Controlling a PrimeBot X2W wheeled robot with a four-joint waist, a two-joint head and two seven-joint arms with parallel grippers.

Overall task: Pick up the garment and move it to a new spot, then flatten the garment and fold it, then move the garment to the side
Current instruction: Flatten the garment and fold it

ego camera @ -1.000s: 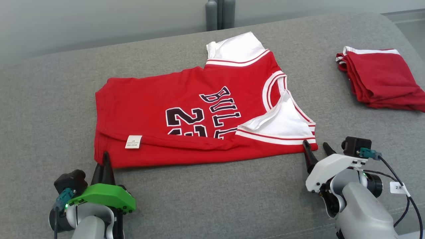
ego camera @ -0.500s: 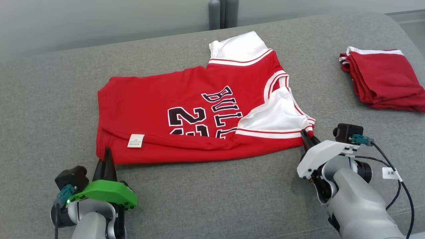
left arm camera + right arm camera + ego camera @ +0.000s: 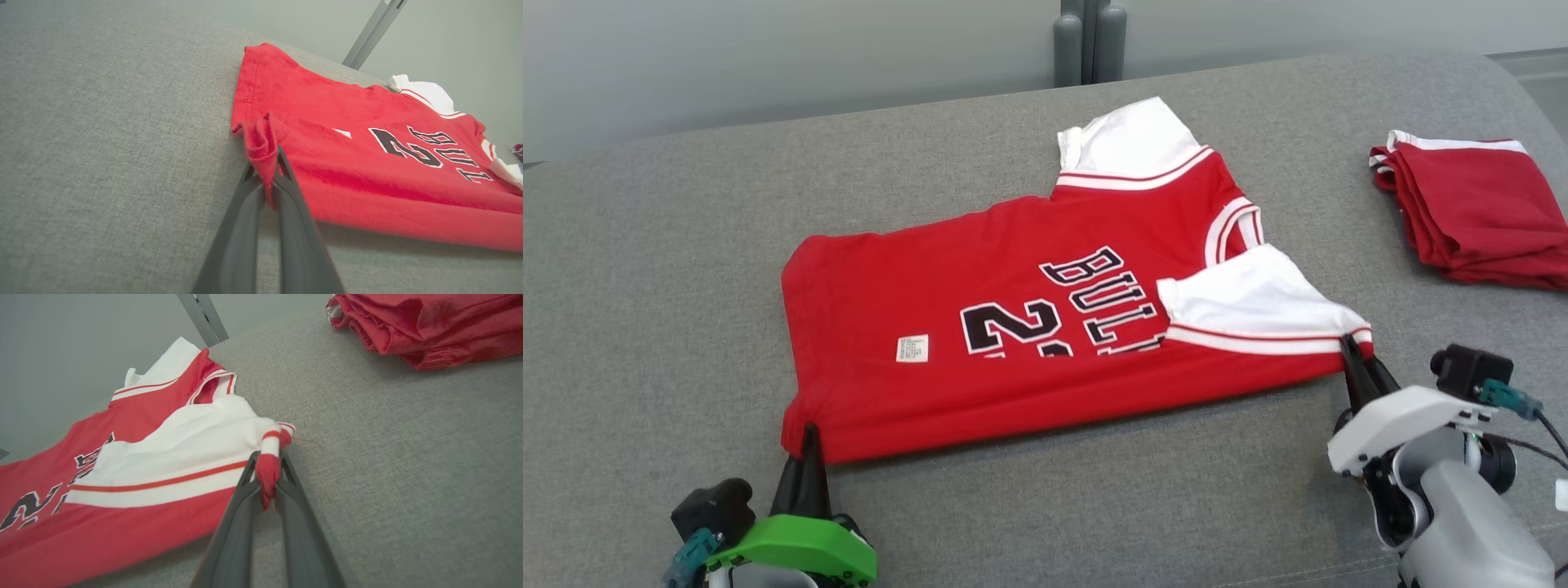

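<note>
**Position.** The garment (image 3: 1045, 327), a red jersey with white sleeves, is found spread across the middle of the grey cushioned surface (image 3: 645, 245).

**Grips.**
- The left pincer (image 3: 809, 437) is clamped on the near-left hem corner. In the left wrist view a bunch of red cloth is seen pinched between its two fingers.
- The right pincer (image 3: 1356, 351) is clamped on the near-right corner, at the striped cuff of the near white sleeve (image 3: 1258, 302), which is laid over the chest.
- The near edge is held taut between the two grips and appears slightly raised.

**Step in hand.** This is judged to be a fold or a drag of the near edge.

**Risks noted.**
- Only a small bunch of cloth is taken in each grip, so a corner could be lost if the arms are drawn apart or moved unevenly.
- The laid-over sleeve could be pulled askew and the fold spoiled.
- A folded red pile (image 3: 1470, 212) lies at the far right, well apart, and could be disturbed should the right arm be swung wide.
</note>
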